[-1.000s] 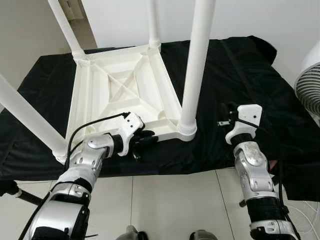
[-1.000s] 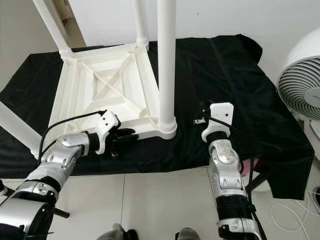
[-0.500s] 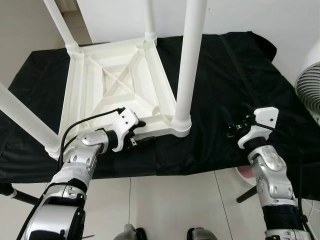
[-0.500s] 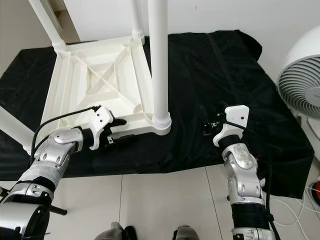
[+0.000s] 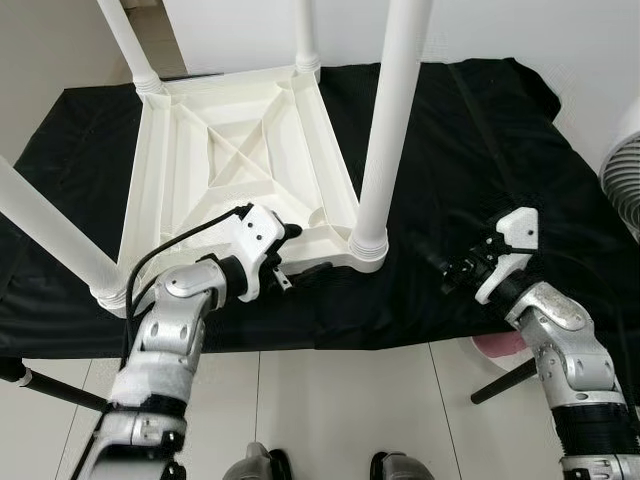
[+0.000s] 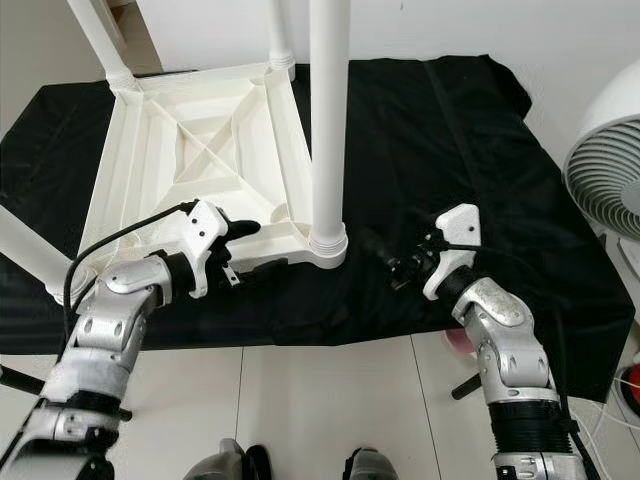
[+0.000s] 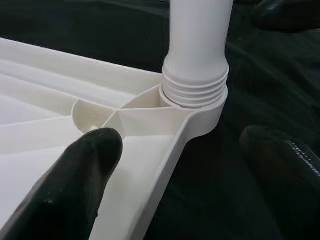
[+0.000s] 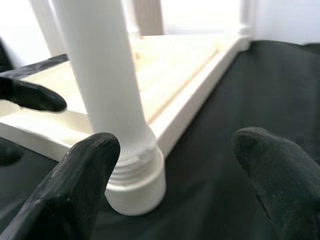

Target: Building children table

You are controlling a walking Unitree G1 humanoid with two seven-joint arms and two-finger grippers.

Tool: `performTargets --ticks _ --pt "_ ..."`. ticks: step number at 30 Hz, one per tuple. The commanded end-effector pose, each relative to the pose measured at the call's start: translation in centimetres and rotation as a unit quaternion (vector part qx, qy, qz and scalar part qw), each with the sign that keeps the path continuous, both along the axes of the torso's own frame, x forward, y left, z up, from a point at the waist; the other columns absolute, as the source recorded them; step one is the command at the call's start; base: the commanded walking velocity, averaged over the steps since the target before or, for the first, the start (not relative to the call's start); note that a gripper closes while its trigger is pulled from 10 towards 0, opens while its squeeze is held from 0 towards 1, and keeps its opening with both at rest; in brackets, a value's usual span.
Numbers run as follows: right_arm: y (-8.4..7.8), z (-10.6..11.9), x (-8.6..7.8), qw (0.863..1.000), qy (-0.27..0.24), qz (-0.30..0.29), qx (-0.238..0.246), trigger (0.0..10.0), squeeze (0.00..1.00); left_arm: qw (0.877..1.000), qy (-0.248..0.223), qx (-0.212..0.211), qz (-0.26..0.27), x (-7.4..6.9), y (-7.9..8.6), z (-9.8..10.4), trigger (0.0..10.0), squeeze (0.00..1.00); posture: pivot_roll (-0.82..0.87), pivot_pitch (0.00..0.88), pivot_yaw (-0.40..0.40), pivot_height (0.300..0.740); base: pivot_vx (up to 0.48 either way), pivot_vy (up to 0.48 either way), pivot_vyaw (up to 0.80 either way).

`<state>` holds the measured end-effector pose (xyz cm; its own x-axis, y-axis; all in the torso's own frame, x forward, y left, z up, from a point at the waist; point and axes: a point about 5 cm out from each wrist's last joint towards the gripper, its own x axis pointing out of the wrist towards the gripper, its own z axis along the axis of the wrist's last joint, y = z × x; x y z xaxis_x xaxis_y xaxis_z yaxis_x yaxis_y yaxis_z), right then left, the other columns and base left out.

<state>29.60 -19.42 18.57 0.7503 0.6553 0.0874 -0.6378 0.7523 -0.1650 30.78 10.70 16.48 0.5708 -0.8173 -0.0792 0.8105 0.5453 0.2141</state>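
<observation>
The white children's table (image 5: 235,160) lies upside down on a black cloth (image 5: 470,150), legs up. The left gripper (image 5: 290,262) straddles its near rim, fingers spread. At three o'clock from the near leg (image 5: 385,130), the right gripper (image 5: 450,275) hovers, fingers apart.
</observation>
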Motion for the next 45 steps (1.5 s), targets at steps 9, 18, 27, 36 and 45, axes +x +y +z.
performTargets --ticks 9,18,27,36,45 --pt "1.0 0.9 2.3 0.996 0.011 0.083 -0.045 10.0 0.00 0.993 0.001 -0.047 0.106 -2.7 -1.1 0.7 10.0 0.00 -0.08 0.116 0.065 0.740 0.000 0.000 0.00" --pt "3.3 1.0 4.3 0.990 0.011 0.124 -0.062 10.0 0.00 0.986 0.024 -0.085 0.142 -4.0 -0.3 0.9 10.0 0.00 -0.06 0.117 0.053 0.740 0.000 0.000 0.00" --pt "5.0 0.7 5.4 0.988 0.006 0.143 -0.058 10.0 0.00 0.991 0.002 -0.099 0.095 -5.7 -2.4 2.9 10.0 0.00 -0.05 0.117 0.049 0.740 0.000 0.000 0.00" --pt "5.3 0.5 5.9 0.988 -0.001 0.142 -0.064 4.9 0.00 0.997 0.010 -0.071 0.030 -6.8 -4.3 2.6 10.0 0.00 -0.06 0.120 0.056 0.740 0.000 0.000 0.00" --pt "4.9 0.2 6.0 0.988 0.005 0.134 -0.069 0.0 0.00 0.998 0.015 -0.059 0.011 -7.2 -4.5 2.1 10.0 0.00 -0.07 0.118 0.052 0.740 0.000 0.000 0.00"
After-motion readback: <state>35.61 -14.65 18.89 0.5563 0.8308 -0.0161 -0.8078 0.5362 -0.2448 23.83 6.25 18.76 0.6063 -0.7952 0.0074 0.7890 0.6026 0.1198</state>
